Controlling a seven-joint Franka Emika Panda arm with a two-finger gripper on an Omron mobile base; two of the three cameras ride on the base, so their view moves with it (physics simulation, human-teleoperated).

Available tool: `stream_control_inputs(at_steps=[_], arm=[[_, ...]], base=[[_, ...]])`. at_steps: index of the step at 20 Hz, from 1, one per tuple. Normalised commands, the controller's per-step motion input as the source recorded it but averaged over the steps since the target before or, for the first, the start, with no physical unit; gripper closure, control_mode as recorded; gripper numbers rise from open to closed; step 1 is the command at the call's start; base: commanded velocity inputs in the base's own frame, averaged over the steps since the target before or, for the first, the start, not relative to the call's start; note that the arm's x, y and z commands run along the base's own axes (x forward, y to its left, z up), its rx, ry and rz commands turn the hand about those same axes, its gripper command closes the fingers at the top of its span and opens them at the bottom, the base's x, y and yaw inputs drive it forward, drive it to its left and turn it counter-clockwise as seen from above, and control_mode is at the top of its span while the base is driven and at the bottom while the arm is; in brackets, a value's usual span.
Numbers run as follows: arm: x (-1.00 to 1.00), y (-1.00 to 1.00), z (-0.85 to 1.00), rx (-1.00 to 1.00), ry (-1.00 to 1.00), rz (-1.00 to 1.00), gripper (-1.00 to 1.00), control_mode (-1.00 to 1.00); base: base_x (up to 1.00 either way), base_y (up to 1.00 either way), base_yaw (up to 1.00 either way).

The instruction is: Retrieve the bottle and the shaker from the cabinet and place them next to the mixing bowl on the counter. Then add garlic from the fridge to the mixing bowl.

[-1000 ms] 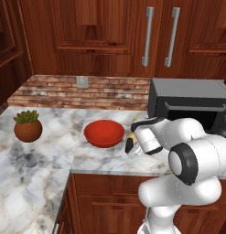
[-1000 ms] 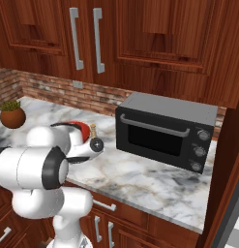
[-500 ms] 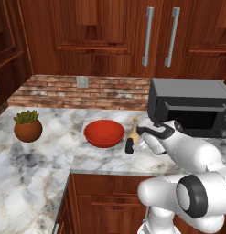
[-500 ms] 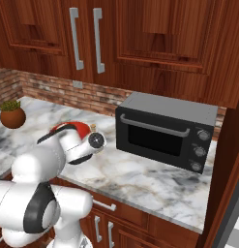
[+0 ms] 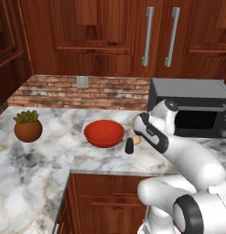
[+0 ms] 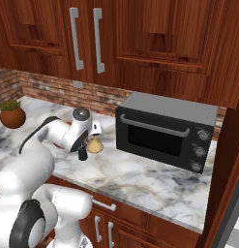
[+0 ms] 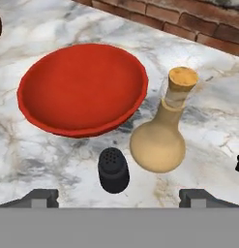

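Observation:
The red mixing bowl (image 7: 82, 87) (image 5: 104, 133) rests on the white marble counter (image 5: 45, 169). Right beside it stand the tan bottle (image 7: 159, 140) (image 6: 95, 145) and, a little nearer to me, the black shaker (image 7: 113, 170) (image 5: 129, 146) (image 6: 82, 154), both upright and apart from the bowl. My gripper (image 7: 119, 197) hangs open just above and behind the shaker, with nothing between its fingers (image 7: 41, 196). The hand sits to the right of the two items in the left base view. The garlic and the fridge are out of view.
A black microwave (image 5: 192, 109) (image 6: 164, 131) stands on the counter to the right of the hand. A brown pot with a green plant (image 5: 28, 128) (image 6: 13, 116) sits at the far left. Wooden wall doors with silver bar handles (image 5: 146, 36) hang above the brick backsplash.
The gripper has let go of the shaker, which now stands on the counter beside the bottle. The hand has drawn back to the right and upward.

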Motion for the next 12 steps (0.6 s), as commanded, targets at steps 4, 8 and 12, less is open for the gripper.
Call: stream_control_inputs(at_steps=[4, 8, 12], arm=[[-0.49, 0.06, 0.43, 0.00, 0.09, -0.35, -1.00, -1.00], [-0.71, 0.03, 0.59, 0.00, 0.00, -0.32, -1.00, -1.00], [-0.88, 0.00, 0.43, 0.00, -0.06, -0.30, -1.00, -1.00]], base=[[0.00, 0.00, 0.00], [0.00, 0.00, 0.00], [0.00, 0.00, 0.00]])
